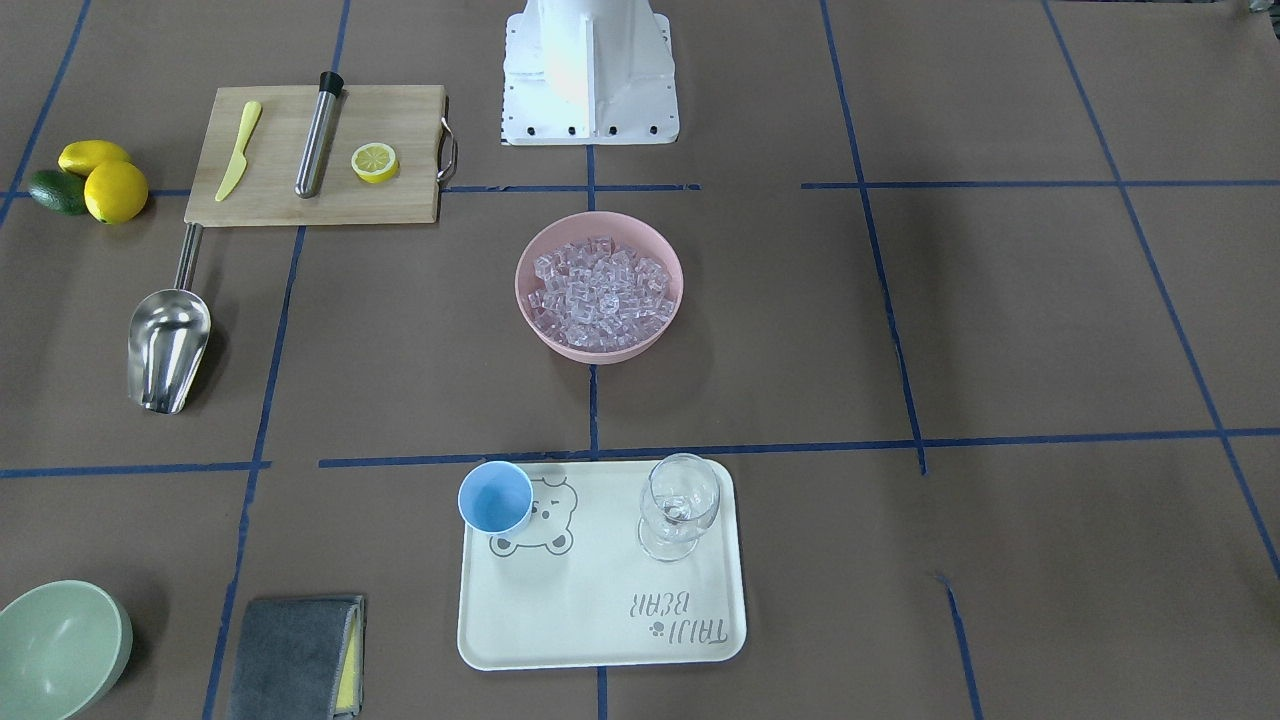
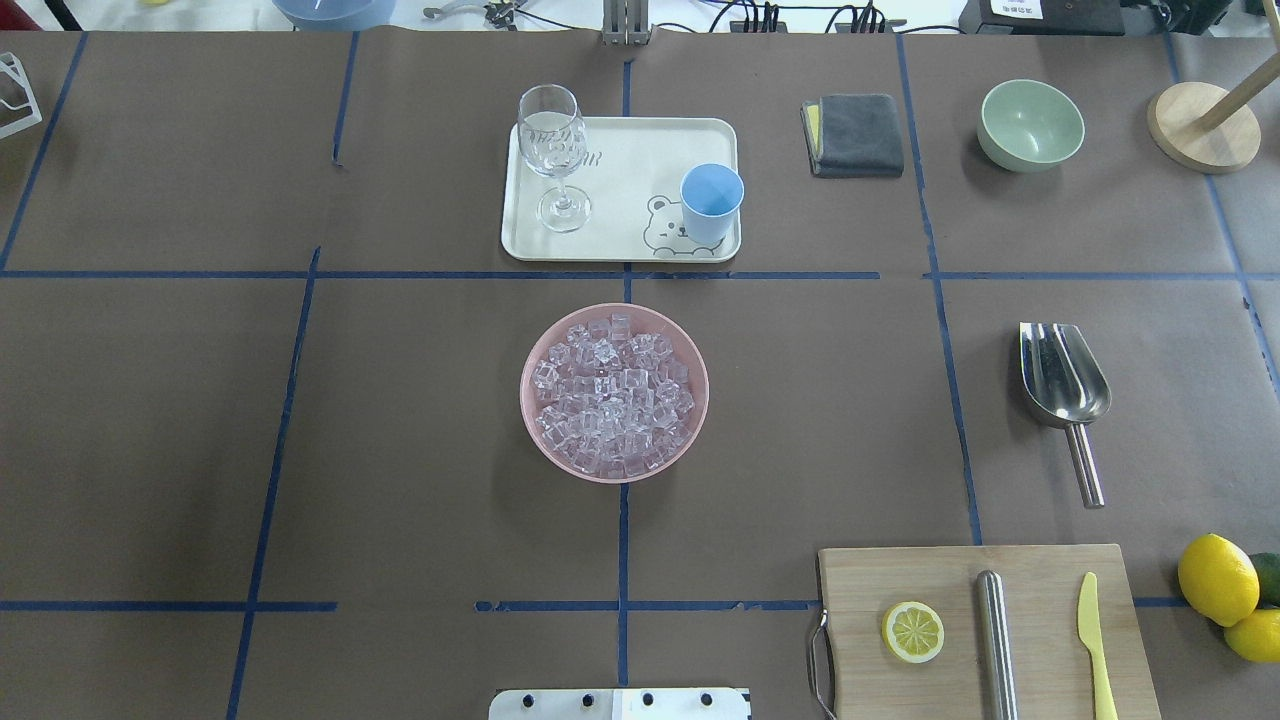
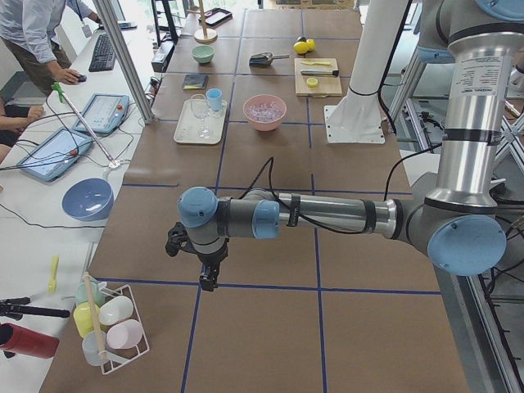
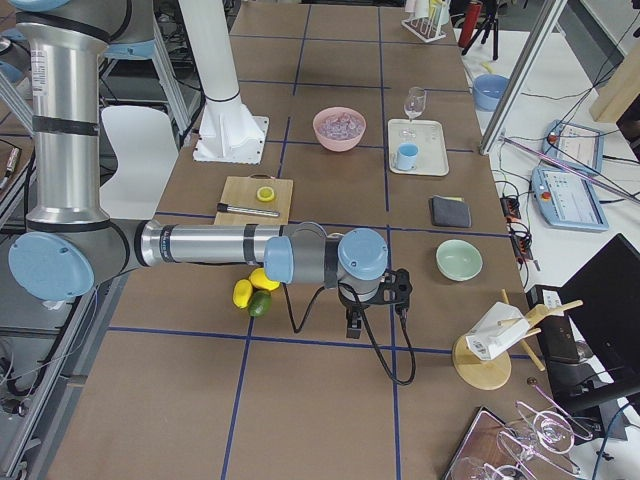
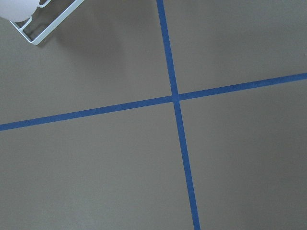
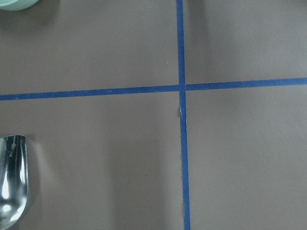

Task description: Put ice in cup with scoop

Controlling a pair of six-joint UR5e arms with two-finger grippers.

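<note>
A big brown table [image 2: 200, 450] has blue tape lines [image 2: 623, 560]. Beside it stands a white desk [image 3: 33, 237] with a keyboard [image 3: 104, 51].

Bright, even overhead light, sharp focus, soft faint shadow just beside bowl [image 1: 600, 352], specular glare on scoop [image 1: 168, 345].

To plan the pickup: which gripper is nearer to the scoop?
Right. The right gripper hangs not far from the scoop, whose edge shows in the right wrist view; the left gripper hangs far away on the robot's left side.
</note>
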